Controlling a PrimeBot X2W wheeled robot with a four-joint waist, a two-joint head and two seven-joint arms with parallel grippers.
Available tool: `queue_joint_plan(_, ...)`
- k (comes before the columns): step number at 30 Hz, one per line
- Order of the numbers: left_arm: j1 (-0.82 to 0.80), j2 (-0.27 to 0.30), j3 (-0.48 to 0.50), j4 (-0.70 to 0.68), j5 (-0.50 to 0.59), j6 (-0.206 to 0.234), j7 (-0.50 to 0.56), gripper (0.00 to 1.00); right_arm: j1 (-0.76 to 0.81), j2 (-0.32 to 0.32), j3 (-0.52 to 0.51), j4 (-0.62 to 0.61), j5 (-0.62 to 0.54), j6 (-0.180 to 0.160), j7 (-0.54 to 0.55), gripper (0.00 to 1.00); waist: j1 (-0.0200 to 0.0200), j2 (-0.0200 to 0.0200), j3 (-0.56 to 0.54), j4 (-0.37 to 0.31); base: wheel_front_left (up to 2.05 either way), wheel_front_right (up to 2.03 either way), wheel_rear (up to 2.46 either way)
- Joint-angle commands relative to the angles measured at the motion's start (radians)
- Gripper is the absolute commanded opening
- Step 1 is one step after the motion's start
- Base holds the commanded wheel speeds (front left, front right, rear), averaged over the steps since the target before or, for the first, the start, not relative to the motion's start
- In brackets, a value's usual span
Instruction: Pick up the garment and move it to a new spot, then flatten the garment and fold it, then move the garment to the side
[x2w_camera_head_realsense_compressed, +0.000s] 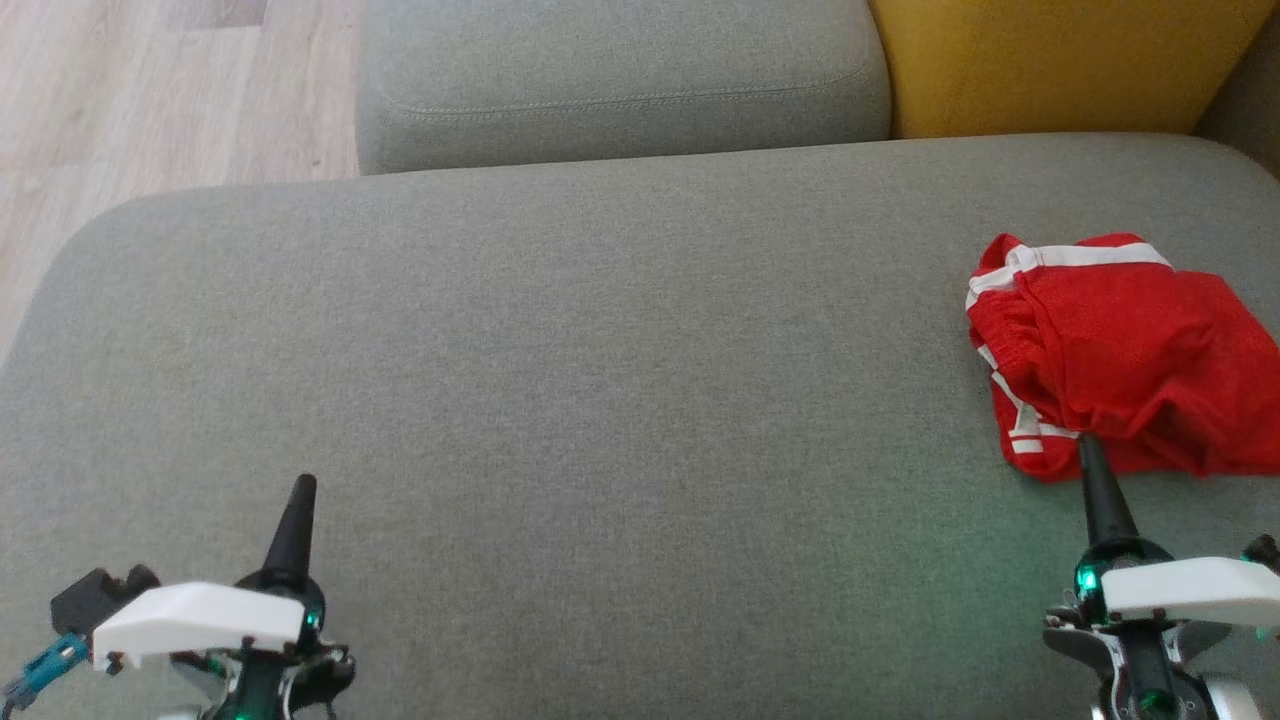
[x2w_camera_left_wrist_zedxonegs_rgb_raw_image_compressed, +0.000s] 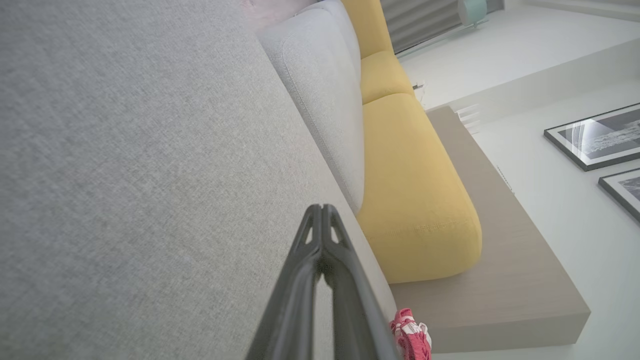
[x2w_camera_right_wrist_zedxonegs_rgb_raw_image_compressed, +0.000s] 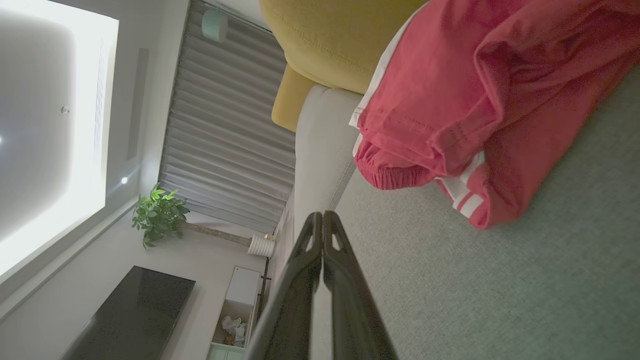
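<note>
Found the left end effector (x2w_camera_head_realsense_compressed: 303, 487) clenched and grasping nothing, long dark fingers pressed together low over the near left of the sofa seat (x2w_camera_head_realsense_compressed: 600, 340). Found the right end effector (x2w_camera_head_realsense_compressed: 1090, 447) likewise shut tight and empty at the near right, tip just short of the garment (x2w_camera_head_realsense_compressed: 1120, 340). Confirmed both in the wrist views, with no gap between either pair of fingers.

Saw the garment, red shorts with white stripes, lying far to the right on the seat, partly cut off by the head view's border. Noted it doubled over on itself, gathered waistband toward the left, lower hem loose and rumpled, neither pressed flat nor squared. Judged the scene fit for two stages: shorts roughly folded and already set to the side, or shorts lying in a heap and awaiting pickup. Could not settle between them from one moment, so named no further move. Counted the wide middle of the seat bare, with room for spreading and folding.

Noted around it, by size: pale wood floor (x2w_camera_head_realsense_compressed: 120, 90) beyond the seat on the left, grey back cushion (x2w_camera_head_realsense_compressed: 620, 80) behind the middle, yellow cushion (x2w_camera_head_realsense_compressed: 1050, 60) behind the garment's corner. Made out, further off in the wrist views, grey curtains (x2w_camera_right_wrist_zedxonegs_rgb_raw_image_compressed: 225, 125), framed pictures (x2w_camera_left_wrist_zedxonegs_rgb_raw_image_compressed: 595, 135) and a plant (x2w_camera_right_wrist_zedxonegs_rgb_raw_image_compressed: 160, 217). Found nothing lying between either end effector and the shorts. Marked only the seat's right end as a possible risk, given loose cloth lying so near it.
</note>
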Motion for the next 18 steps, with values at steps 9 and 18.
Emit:
queue_joint_plan(9,-0.078,-0.008,0.073,-0.012,-0.104,-0.032,0.028,0.0,-0.074,-0.023,0.0,0.0,0.127,0.006,0.002,0.0,-0.0001,0.0,0.002,-0.003,0.0,0.0,0.0)
queue_joint_plan(18,-0.094,-0.024,0.104,0.003,-0.193,-0.053,0.05,0.0,-0.095,-0.023,-0.009,0.027,0.232,0.006,0.005,0.0,-0.0001,0.0,0.003,-0.006,0.0,0.0,0.0)
